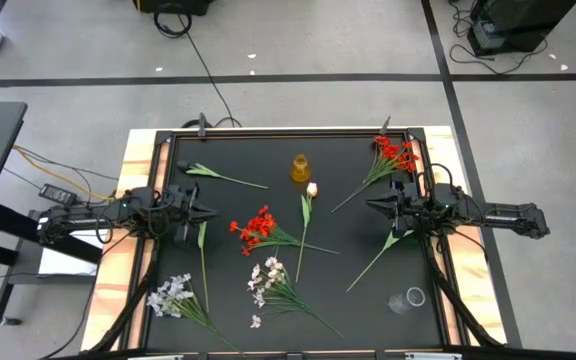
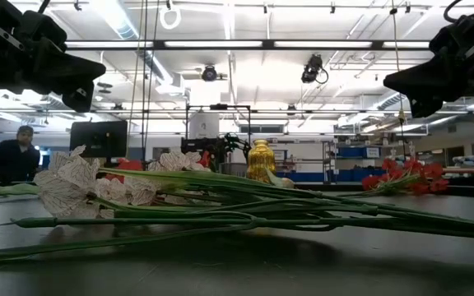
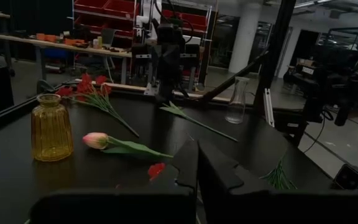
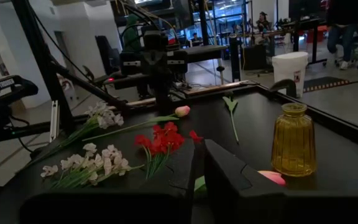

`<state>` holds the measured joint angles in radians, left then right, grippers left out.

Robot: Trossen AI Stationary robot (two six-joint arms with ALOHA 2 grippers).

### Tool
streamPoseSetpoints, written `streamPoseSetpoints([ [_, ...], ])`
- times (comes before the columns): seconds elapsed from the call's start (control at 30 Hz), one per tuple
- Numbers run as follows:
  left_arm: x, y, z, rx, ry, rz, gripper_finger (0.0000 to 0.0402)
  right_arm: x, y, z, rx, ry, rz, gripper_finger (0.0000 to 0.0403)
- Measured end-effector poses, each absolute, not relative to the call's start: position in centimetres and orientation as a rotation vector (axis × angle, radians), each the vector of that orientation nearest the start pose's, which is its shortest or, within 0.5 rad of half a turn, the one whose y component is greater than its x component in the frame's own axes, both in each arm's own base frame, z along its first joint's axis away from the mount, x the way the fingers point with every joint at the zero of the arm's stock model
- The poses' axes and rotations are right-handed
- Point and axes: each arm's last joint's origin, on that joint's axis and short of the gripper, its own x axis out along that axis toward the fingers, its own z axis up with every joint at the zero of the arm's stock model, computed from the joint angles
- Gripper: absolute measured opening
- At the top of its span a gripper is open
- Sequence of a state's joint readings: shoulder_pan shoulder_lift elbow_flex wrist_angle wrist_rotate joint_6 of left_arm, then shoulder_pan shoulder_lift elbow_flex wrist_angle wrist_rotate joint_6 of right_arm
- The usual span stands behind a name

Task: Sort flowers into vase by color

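Currently your left gripper [image 1: 211,211] and right gripper [image 1: 370,205] hover empty, the left shut and the right slightly open, at opposite table [image 1: 348,160] edges, flowers [image 1: 260,230] lying between them near the yellow vase [image 1: 300,168].

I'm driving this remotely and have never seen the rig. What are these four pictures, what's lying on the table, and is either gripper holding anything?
Two dark robot arms work at one black table. One picture looks straight down, one looks level across the tabletop, and the other two come from cameras on each wrist. From above, the left gripper and right gripper face each other, the left shut, the right slightly open, both holding nothing. Between them lie red flowers, a pink tulip, white flowers and a yellow vase. More red flowers lie by the right arm, and a clear vase lies near the front right.
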<state>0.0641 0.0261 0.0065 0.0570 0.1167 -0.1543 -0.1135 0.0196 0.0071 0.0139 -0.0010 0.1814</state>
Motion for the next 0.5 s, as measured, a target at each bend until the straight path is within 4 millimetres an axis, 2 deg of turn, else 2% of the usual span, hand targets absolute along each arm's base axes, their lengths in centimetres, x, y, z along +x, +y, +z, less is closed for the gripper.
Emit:
streamPoseSetpoints([
  [0.2,9.8,0.3,17.4,-0.194,-0.077,-0.06,0.0013,9.8,-1.2,16.8,0.155,-0.035,-0.13,0.0044],
  [0.33,9.8,0.3,18.0,-0.201,-0.14,-0.051,0.0013,9.6,-1.4,18.1,0.158,-0.173,-0.211,0.0044],
  [0.5,9.8,0.4,18.0,-0.206,-0.147,-0.036,0.0013,9.2,-1.4,19.7,0.162,-0.352,-0.214,0.0044],
])
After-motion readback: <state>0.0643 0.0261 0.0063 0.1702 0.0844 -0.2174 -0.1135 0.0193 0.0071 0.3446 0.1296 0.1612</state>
